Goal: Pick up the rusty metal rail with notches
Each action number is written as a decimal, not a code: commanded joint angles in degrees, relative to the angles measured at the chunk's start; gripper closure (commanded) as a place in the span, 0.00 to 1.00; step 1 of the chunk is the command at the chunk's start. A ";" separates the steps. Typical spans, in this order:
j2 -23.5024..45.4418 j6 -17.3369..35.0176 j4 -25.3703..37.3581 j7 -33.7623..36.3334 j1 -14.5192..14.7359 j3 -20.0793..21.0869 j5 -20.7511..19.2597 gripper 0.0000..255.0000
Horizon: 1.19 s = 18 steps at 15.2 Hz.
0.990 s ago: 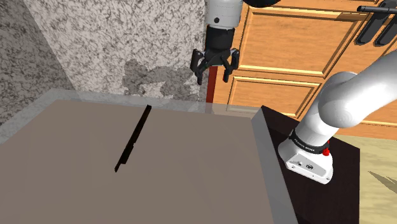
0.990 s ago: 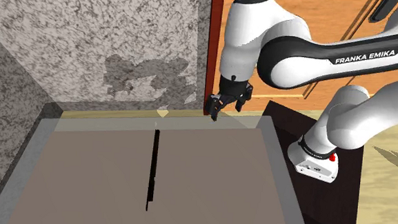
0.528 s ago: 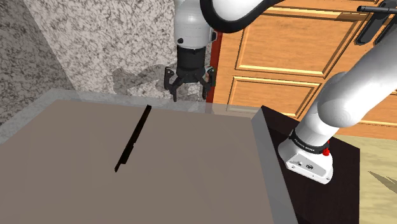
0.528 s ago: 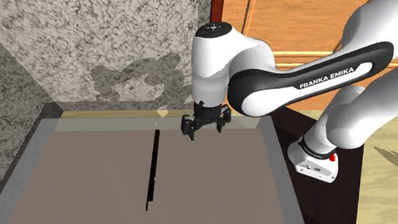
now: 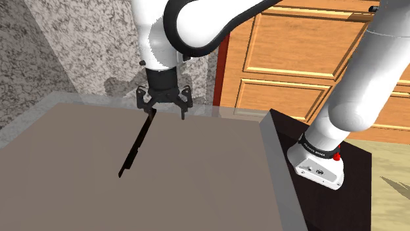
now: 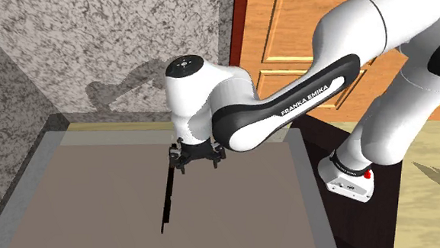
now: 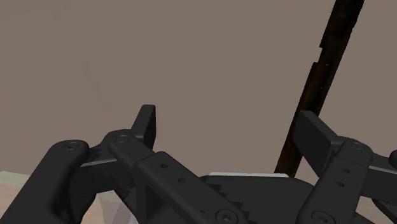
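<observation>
End effector [image 5: 162, 107] hangs spread wide above the far end of the rail [image 5: 135, 149], flat on the surface [image 5: 210, 184], ungripped, so centring, closing and lifting all remain.

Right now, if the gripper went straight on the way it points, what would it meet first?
Probably the tabletop: the gripper is open over bare surface, though the dark rail by one finger might touch first.

Looks like a room in someone's house, kitchen-ish maybe: flat grey-brown counter [image 5: 197, 177] with a pale rim, speckled stone-look wall [image 5: 72, 46] behind it, orange wooden panelled cabinet fronts [image 5: 296, 56] alongside.
</observation>
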 commanded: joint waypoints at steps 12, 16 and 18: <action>26.39 -1.66 23.14 19.84 13.19 -5.49 -14.40 0.00; 27.55 0.47 22.04 20.00 13.40 -5.96 -15.04 0.00; 27.51 0.47 22.01 19.99 13.37 -5.95 -15.02 1.00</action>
